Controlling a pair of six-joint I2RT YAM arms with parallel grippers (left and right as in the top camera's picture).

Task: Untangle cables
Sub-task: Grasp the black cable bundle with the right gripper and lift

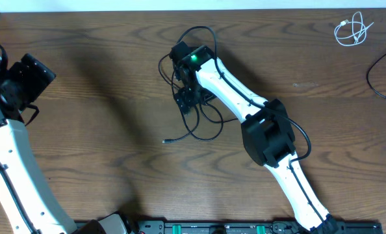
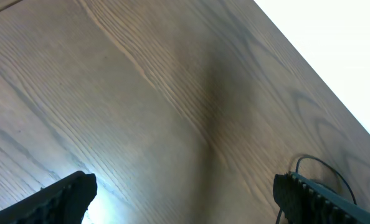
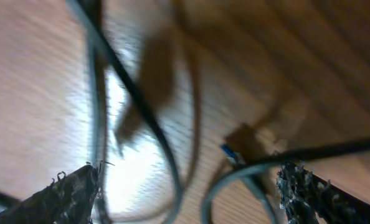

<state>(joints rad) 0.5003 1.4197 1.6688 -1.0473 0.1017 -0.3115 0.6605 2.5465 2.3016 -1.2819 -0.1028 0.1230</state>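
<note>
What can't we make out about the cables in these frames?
1. Overhead: middle of the black cable tangle, hidden under the right gripper.
2. Right wrist: which strand crosses over which; too blurred, too close.
3. Overhead: far end of the lone black cable, cut off by the right edge.
4. Overhead: whether the white cable is knotted; too small.

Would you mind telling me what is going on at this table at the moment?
The robot is untangling cables. The right pincer hangs open over a knot of black cables near the middle of the table. Strands lie between its fingers, but nothing is gripped. The left pincer is open too, over bare wood on the left side. A coiled white cable and a lone black cable lie apart at the far right.
</note>
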